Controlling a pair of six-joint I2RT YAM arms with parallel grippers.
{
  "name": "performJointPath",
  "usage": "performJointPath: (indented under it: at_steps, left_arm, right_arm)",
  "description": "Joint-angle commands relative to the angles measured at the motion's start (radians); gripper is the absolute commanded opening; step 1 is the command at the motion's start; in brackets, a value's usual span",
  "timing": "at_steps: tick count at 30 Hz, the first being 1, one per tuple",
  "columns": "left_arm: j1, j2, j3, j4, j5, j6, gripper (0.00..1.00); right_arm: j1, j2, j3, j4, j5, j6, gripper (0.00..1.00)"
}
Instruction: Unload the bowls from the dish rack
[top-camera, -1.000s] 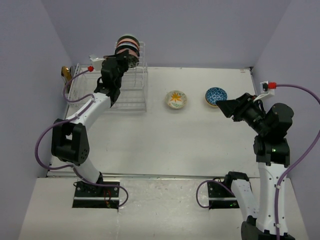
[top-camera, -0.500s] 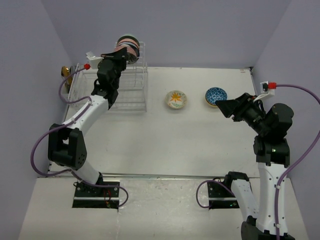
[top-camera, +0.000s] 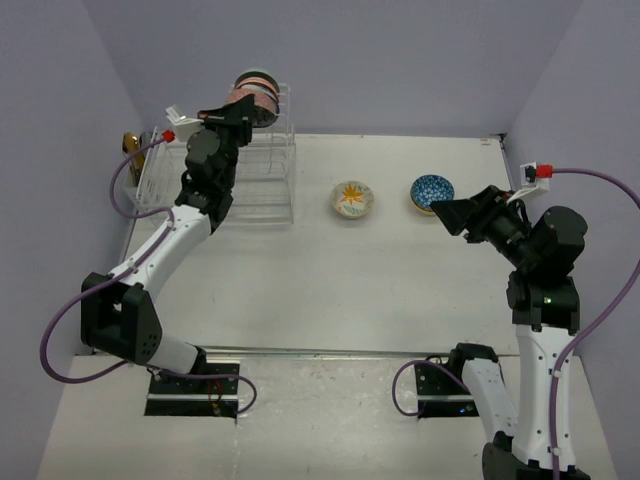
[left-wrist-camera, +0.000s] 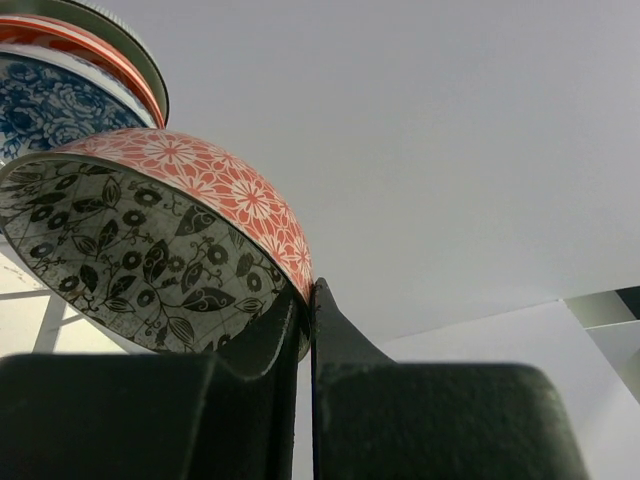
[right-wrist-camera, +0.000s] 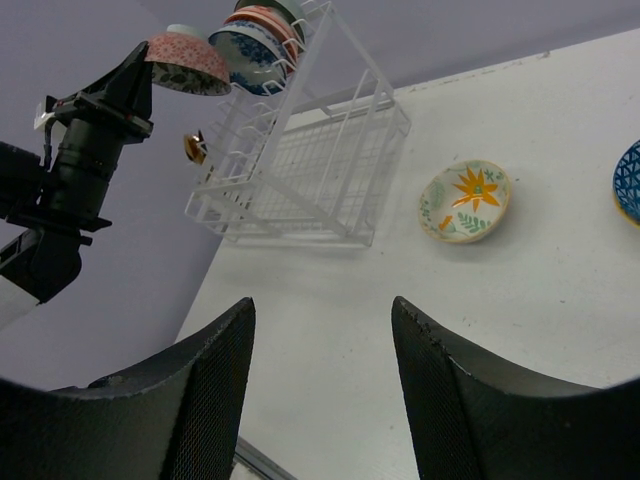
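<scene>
My left gripper (top-camera: 234, 110) is shut on the rim of a red flower-patterned bowl (left-wrist-camera: 160, 230) with a black leaf pattern inside. It holds the bowl in the air just left of the dish rack's tower, as the right wrist view shows (right-wrist-camera: 186, 62). The white wire dish rack (top-camera: 262, 185) stands at the back left, with several bowls (right-wrist-camera: 262, 30) still in its tower. A blue-and-white bowl (left-wrist-camera: 50, 100) sits right behind the held one. My right gripper (right-wrist-camera: 322, 305) is open and empty, in the air at the right (top-camera: 447, 215).
A yellow flower bowl (top-camera: 352, 199) and a blue patterned bowl (top-camera: 432, 190) sit on the white table (top-camera: 380, 290) right of the rack. A small golden-brown object (top-camera: 130, 146) sits at the rack's left end. Purple walls close in the back and sides.
My left gripper has moved up and toward the front with the red bowl, drawing it away from the stack in the tower. The right arm has not moved.
</scene>
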Motion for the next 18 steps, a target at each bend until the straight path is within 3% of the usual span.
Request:
performJointPath:
  at_steps: [1, 3, 7, 11, 18]
  left_arm:
    - [-0.017, -0.048, -0.002, 0.104, 0.033, 0.062, 0.00]
    - [-0.037, -0.053, 0.018, 0.104, 0.067, 0.107, 0.00]
    - [-0.126, -0.067, 0.108, 0.026, 0.076, 0.346, 0.00]
    - [-0.244, -0.090, 0.141, 0.011, -0.019, 0.590, 0.00]
    - [-0.358, -0.044, 0.211, -0.044, 0.237, 0.918, 0.00]
  right_arm:
    - [-0.002, 0.007, 0.038, 0.013, -0.007, -0.018, 0.58]
    - [-0.002, 0.010, 0.046, 0.010, -0.005, -0.019, 0.58]
    - [-0.002, 0.010, 0.072, -0.020, 0.047, -0.031, 0.58]
    - [-0.002, 0.007, 0.092, -0.022, 0.067, -0.036, 0.58]
    - [-0.001, 0.077, 0.145, -0.073, 0.045, -0.087, 0.57]
